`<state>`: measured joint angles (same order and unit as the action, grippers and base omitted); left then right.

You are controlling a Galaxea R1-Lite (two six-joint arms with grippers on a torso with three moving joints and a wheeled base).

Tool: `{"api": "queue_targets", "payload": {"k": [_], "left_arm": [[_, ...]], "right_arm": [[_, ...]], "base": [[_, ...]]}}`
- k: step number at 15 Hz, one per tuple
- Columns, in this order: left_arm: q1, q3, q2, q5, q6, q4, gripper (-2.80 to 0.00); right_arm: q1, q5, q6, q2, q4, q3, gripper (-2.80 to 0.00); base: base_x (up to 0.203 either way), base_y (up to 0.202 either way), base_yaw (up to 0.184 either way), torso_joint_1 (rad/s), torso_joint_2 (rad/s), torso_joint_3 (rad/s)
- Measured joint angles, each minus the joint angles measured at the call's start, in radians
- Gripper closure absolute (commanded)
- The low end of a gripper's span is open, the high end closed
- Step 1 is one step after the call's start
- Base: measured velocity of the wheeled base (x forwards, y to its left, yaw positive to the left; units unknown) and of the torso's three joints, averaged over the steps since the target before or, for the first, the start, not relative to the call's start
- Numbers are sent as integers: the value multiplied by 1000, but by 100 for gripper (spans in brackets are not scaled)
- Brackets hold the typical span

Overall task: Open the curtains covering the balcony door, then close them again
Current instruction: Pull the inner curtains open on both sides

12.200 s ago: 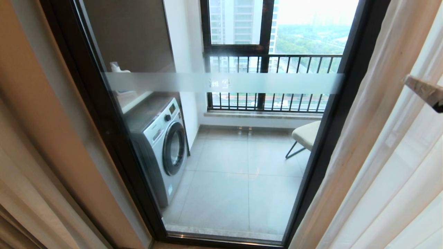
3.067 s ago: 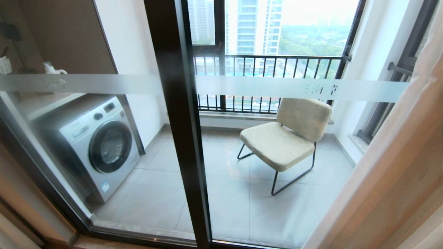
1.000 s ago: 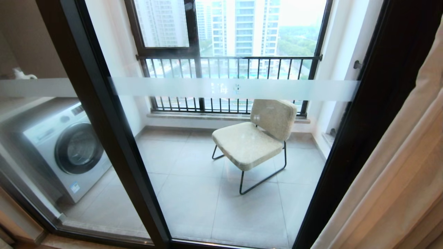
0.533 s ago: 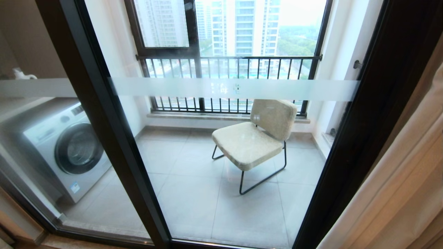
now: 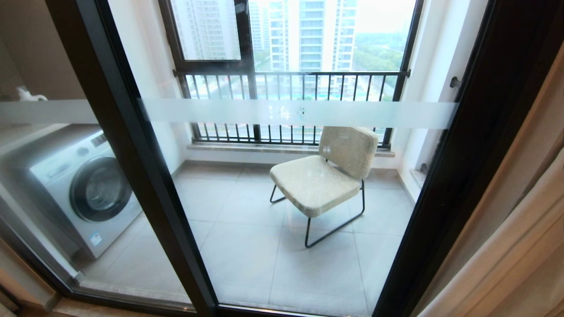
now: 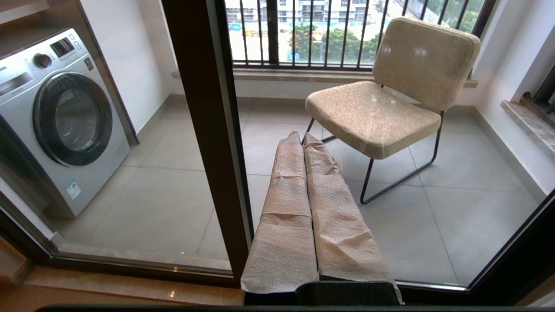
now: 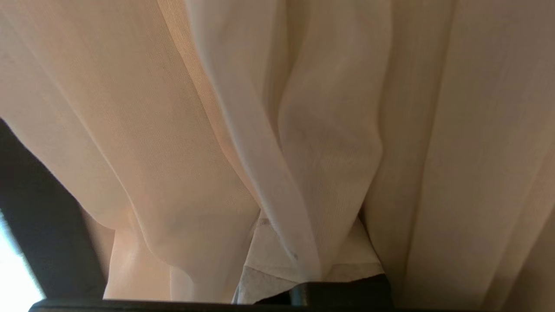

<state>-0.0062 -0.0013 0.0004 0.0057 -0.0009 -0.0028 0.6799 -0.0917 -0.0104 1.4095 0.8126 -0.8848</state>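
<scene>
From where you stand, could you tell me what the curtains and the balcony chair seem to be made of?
The curtains look like thin, matte woven fabric: fine weave lines show and the soft cream folds let light through, over a denser beige layer. The chair seems to have nubby, speckled beige upholstery, perhaps bouclé, on a thin black frame, probably metal rod.
</scene>
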Motion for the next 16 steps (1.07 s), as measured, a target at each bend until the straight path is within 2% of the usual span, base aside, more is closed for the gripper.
{"api": "queue_targets", "payload": {"k": [7,11,16], "left_arm": [[0,0,0,0,0,0,0],[0,0,0,0,0,0,0],[0,0,0,0,-1,0,0]], "right_arm": [[99,0,-38,160,19,-110,0],[173,0,-68,295,11,-266,0],[277,0,-67,458,15,-431,0]], "base": [[0,0,0,0,0,0],[0,0,0,0,0,0],[0,0,0,0,0,0]]}}
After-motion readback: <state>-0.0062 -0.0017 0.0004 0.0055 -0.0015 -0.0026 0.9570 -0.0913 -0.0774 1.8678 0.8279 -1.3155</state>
